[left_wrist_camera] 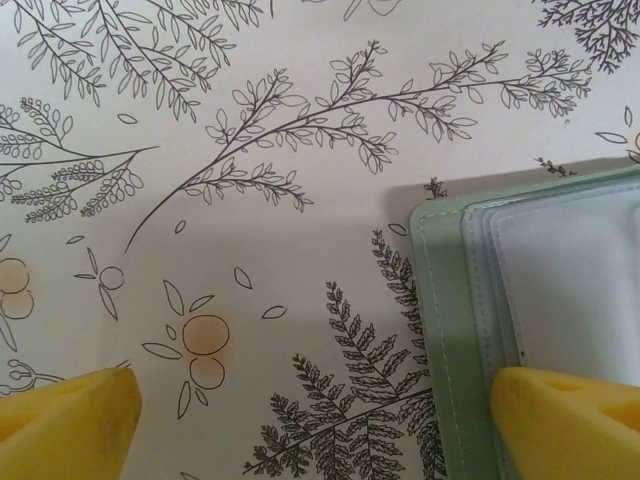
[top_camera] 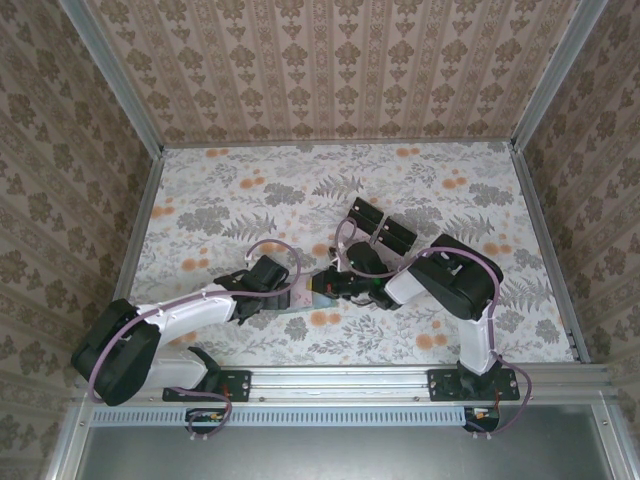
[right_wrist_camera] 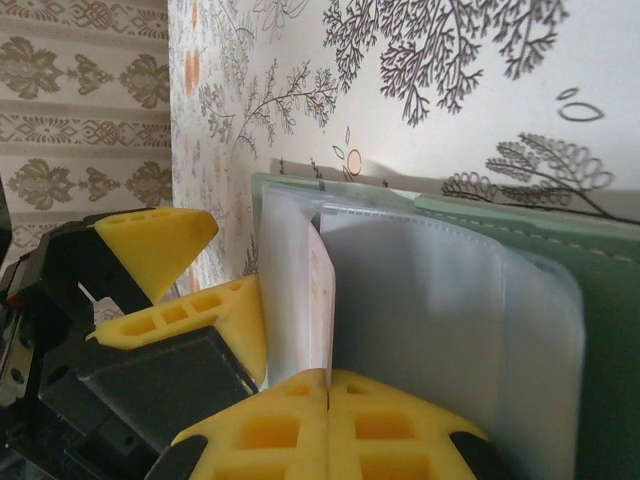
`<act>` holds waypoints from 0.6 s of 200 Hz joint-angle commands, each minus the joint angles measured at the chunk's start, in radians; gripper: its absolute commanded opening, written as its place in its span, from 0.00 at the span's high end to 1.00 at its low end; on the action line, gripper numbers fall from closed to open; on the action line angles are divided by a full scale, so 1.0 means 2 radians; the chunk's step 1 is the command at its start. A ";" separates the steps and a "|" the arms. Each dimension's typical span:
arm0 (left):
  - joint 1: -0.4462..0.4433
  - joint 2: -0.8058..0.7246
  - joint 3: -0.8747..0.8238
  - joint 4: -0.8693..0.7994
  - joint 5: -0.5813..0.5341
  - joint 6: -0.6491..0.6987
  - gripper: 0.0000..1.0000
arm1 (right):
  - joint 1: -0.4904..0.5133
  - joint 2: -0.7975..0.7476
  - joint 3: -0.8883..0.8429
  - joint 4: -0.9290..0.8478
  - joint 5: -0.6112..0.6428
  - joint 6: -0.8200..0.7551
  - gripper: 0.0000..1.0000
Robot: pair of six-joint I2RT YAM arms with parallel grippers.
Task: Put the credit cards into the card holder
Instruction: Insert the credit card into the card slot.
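Right wrist view: right fingers [right_wrist_camera: 270, 430] are pressed together at the near edge of a pale pink credit card [right_wrist_camera: 322, 290]. It stands upright among the clear sleeves [right_wrist_camera: 440, 310] of a sage-green folding wallet [right_wrist_camera: 600, 330], which lies open between both arms on the fern-printed counter [top_camera: 250, 190]. The left fingers [left_wrist_camera: 565, 425] are spread wide across its stitched edge, and damask-papered walls [top_camera: 330, 70] surround the counter.

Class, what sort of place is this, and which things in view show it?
Probably a robot test booth: patterned wall panels in a metal frame, a floral-covered table, left arm and right arm bolted to a rail.
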 commanded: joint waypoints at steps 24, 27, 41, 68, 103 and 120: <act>0.000 -0.010 0.020 -0.019 0.004 -0.012 0.00 | 0.008 -0.009 0.021 -0.118 -0.002 -0.047 0.86; 0.000 -0.012 0.022 -0.019 0.005 -0.014 0.00 | 0.008 -0.014 0.022 -0.126 -0.001 -0.051 0.83; 0.004 -0.021 0.025 -0.023 0.007 -0.020 0.00 | 0.008 -0.040 0.031 -0.172 0.007 -0.071 0.71; 0.017 -0.035 0.030 -0.044 0.004 -0.035 0.00 | 0.008 -0.091 0.061 -0.280 0.029 -0.122 0.54; 0.040 -0.053 0.022 -0.071 -0.002 -0.052 0.00 | 0.007 -0.138 0.102 -0.407 0.074 -0.181 0.45; 0.053 -0.053 0.021 -0.082 0.003 -0.055 0.00 | 0.008 -0.142 0.122 -0.451 0.093 -0.198 0.48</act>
